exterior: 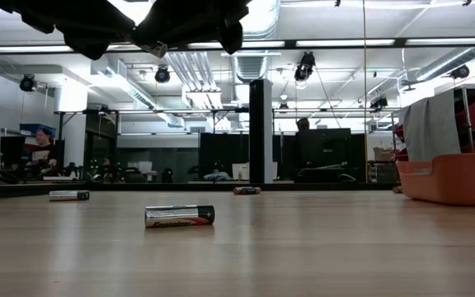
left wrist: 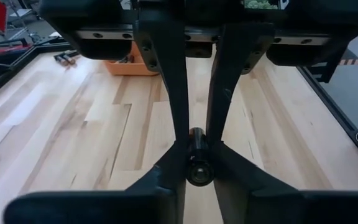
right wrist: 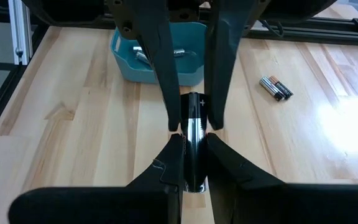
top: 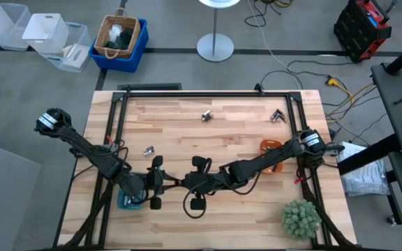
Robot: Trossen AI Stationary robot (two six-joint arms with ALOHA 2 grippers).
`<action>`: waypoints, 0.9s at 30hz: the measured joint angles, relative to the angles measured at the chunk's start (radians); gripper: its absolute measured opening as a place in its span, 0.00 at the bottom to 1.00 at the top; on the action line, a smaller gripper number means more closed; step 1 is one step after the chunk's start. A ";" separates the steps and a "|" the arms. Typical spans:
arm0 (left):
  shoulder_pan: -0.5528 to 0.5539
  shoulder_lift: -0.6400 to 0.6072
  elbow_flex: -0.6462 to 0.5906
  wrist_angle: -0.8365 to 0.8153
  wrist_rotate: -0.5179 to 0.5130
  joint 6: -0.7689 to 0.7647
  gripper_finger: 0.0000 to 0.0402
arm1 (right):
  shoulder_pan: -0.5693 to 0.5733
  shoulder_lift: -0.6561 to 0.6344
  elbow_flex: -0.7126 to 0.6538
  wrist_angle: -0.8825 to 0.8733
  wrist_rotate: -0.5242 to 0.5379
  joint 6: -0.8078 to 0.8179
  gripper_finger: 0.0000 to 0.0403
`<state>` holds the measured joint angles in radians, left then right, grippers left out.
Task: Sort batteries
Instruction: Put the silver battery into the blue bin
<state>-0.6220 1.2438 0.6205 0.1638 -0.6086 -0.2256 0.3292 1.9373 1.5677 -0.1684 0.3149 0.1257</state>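
Left gripper (left wrist: 197,155) and right gripper (right wrist: 191,152) meet over table (top: 222,223) near-centre, both pinching one battery (right wrist: 193,134). Teal tray (right wrist: 157,53) just left; loose batteries (top: 206,116) far side, open wood between.

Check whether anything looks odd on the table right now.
One dark cylindrical battery is clamped by both the left gripper and the right gripper at once, above the table; nothing else stands out.
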 joint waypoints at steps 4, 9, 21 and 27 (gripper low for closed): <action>0.000 0.000 0.000 0.000 0.005 0.000 0.08 | 0.000 0.000 0.000 0.000 0.000 -0.001 0.08; 0.000 0.000 0.000 0.000 0.007 0.000 0.08 | 0.000 0.000 0.000 0.001 0.000 -0.007 0.08; 0.000 -0.021 0.008 -0.016 0.001 -0.020 0.08 | 0.000 -0.002 0.000 0.003 0.001 -0.003 0.36; -0.017 -0.056 0.046 -0.154 0.002 -0.103 0.08 | 0.002 -0.009 0.000 -0.033 0.000 0.042 0.46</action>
<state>-0.6390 1.1882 0.6667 0.0097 -0.6068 -0.3290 0.3313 1.9283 1.5677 -0.2011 0.3149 0.1679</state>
